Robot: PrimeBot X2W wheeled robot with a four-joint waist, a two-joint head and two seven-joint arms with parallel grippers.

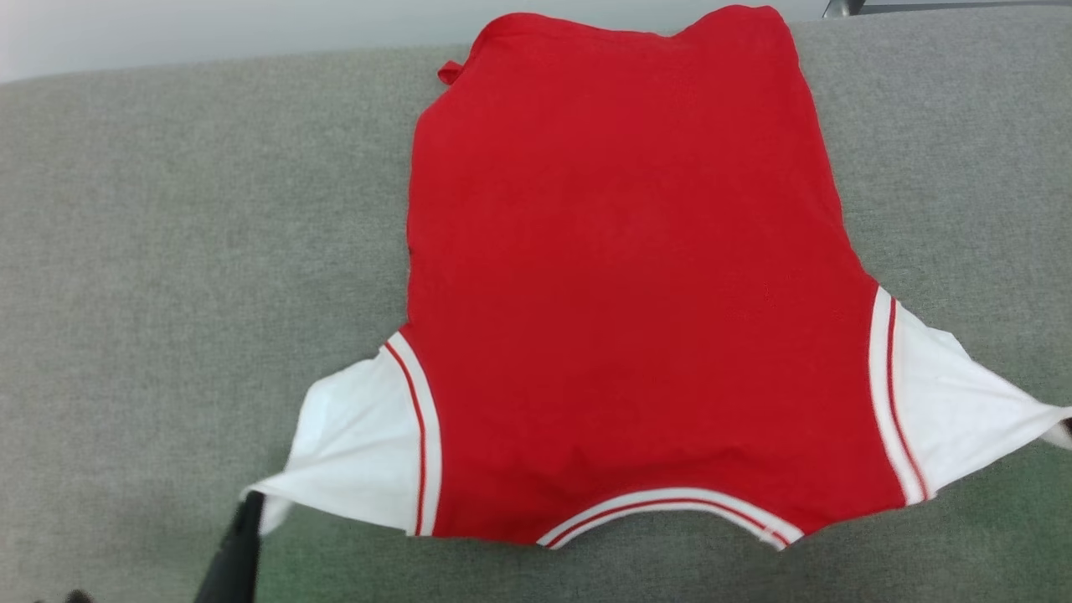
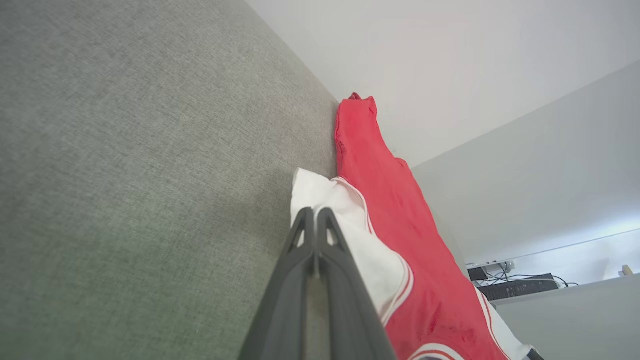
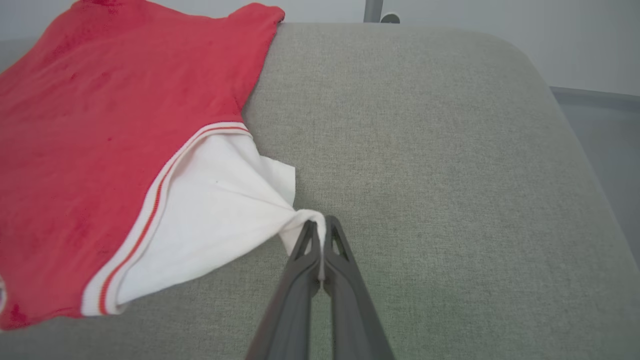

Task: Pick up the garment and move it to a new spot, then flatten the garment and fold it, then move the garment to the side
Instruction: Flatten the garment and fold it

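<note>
The garment [image 1: 628, 293] lies spread out on the grey cushioned surface [image 1: 167, 251]. Its plain red side faces up, its striped neck trim is nearest me and its hem is at the far edge. Both white sleeves are drawn out sideways into points. My left gripper [image 1: 251, 502] is shut on the tip of the left sleeve, and its closed fingers meet the white cloth in the left wrist view [image 2: 315, 212]. My right gripper [image 3: 320, 225] is shut on the tip of the right sleeve [image 3: 215, 215], with white cloth pinched between its fingers. The chest lettering is hidden underneath.
The garment's hem reaches the far edge of the grey surface, below a pale wall. The surface's rounded right corner [image 3: 525, 55] drops off to the floor, and a metal post [image 3: 372, 10] stands beyond it. A shelf with cables and a black box [image 2: 520, 287] is off to the side.
</note>
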